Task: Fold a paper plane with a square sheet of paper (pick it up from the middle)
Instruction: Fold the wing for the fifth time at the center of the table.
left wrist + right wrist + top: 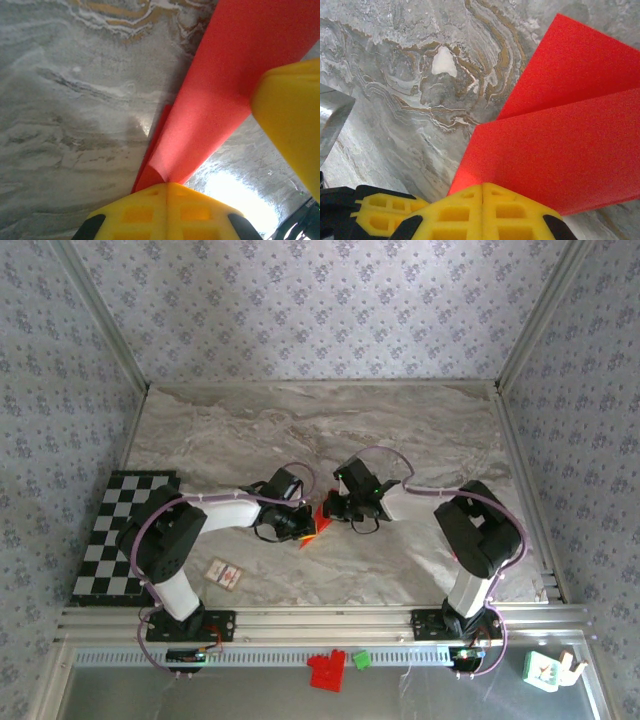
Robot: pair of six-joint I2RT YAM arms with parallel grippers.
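The square sheet of paper (320,520) is bright red and creased into angled flaps, held off the marble table (420,430) between both arms near the middle. My left gripper (305,527) is shut on its lower left edge. In the left wrist view the yellow jaws (167,184) pinch a folded corner, and the paper (225,85) runs up to the right as a narrow creased strip. My right gripper (332,508) is shut on the other side. In the right wrist view its jaws (483,185) clamp two overlapping red layers (560,150).
A black-and-white checkered mat (120,535) lies at the left edge. A small white card with a red mark (224,574) rests near the left arm's base. A red toy-brick block (326,670) and a green block (360,659) sit below the front rail.
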